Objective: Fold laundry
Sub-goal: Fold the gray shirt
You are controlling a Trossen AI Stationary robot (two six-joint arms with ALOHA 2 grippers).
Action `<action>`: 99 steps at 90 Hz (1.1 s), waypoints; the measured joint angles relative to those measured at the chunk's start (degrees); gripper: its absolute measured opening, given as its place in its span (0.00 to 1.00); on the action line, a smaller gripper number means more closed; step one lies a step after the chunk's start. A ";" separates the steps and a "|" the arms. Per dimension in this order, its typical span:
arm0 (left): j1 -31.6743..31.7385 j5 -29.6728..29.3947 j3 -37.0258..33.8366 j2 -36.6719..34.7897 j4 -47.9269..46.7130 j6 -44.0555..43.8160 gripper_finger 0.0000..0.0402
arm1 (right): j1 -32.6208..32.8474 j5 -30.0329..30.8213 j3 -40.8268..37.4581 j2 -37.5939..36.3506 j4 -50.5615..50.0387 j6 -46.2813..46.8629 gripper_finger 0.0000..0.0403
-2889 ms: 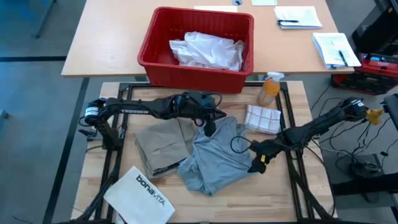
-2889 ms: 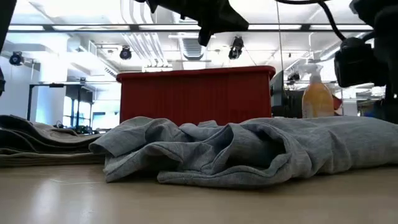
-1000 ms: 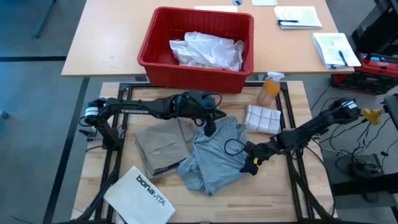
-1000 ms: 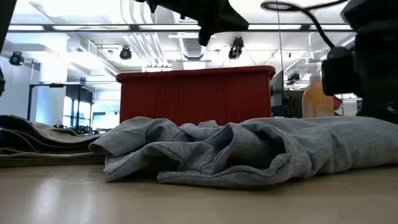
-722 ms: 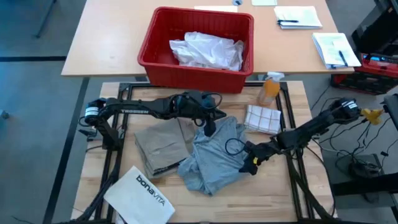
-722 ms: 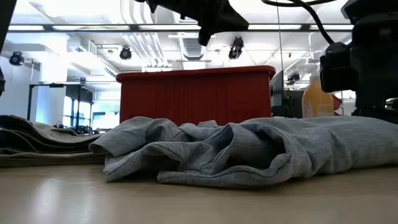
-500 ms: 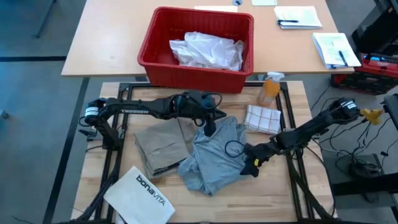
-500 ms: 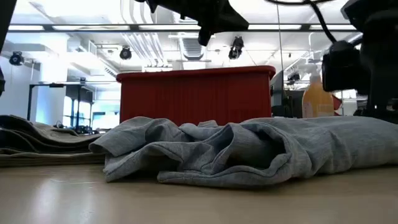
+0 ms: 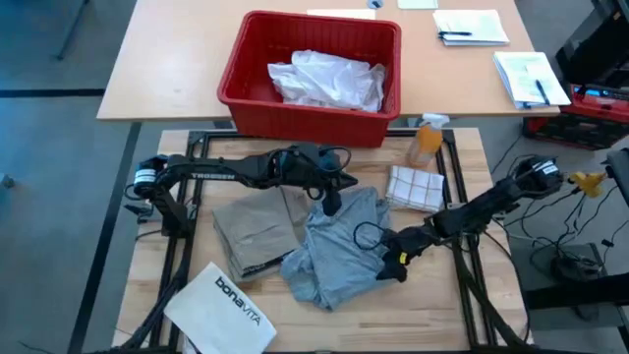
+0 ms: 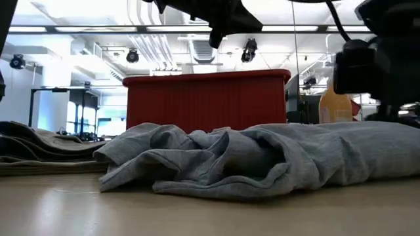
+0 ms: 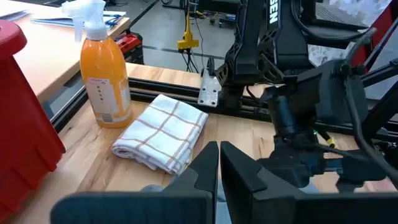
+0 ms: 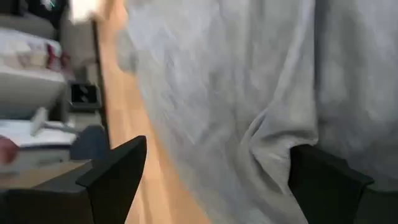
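Note:
The grey T-shirt [image 9: 339,246] lies crumpled on the table's middle. The khaki-tan piece [image 9: 251,231] lies folded flat to its left. A white shirt [image 9: 326,79] is heaped in the red basket [image 9: 246,93] beyond the far edge. My right gripper [image 9: 388,264] is low at the T-shirt's right edge, open, with grey cloth filling the space between its fingers [image 12: 216,149]. My left gripper [image 9: 331,205] hangs shut [image 11: 219,152] above the T-shirt's far edge, high over the table [image 10: 220,36], with nothing in it. My right gripper meets the grey T-shirt at its right edge [image 9: 378,258], coming low and nearly level from the table's right. Its open fingers [image 12: 118,174] stand wide on either side of a rumpled fold [image 12: 267,137]. The shirt lies on the table, bunched toward the left.
A folded checked towel [image 9: 415,187] and an orange spray bottle [image 9: 426,143] stand at the far right. The white "bonavita" bag [image 9: 221,310] lies at the near left corner. Papers and pens lie on the tan table behind.
My right gripper has moved toward the table's left, into the grey T-shirt's right side. The shirt's folds have bunched and slid a little to the left, while its far part under my left gripper has stayed put.

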 joint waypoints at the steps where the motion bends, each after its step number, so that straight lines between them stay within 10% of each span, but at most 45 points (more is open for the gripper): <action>1: 0.00 0.00 0.00 0.00 0.00 0.00 0.00 | -0.06 0.03 -0.15 0.07 0.42 0.05 0.85; 34: 0.00 0.00 0.00 0.00 0.00 0.00 0.00 | -0.43 0.01 -7.29 2.80 16.22 7.06 0.85; 57: 0.02 -0.09 0.02 0.00 3.43 14.77 0.00 | -0.19 -1.58 -6.85 4.01 17.41 7.25 0.85; 99: -0.11 -0.04 0.02 0.00 5.11 9.49 0.00 | -0.20 2.28 -6.42 5.04 15.02 5.71 0.85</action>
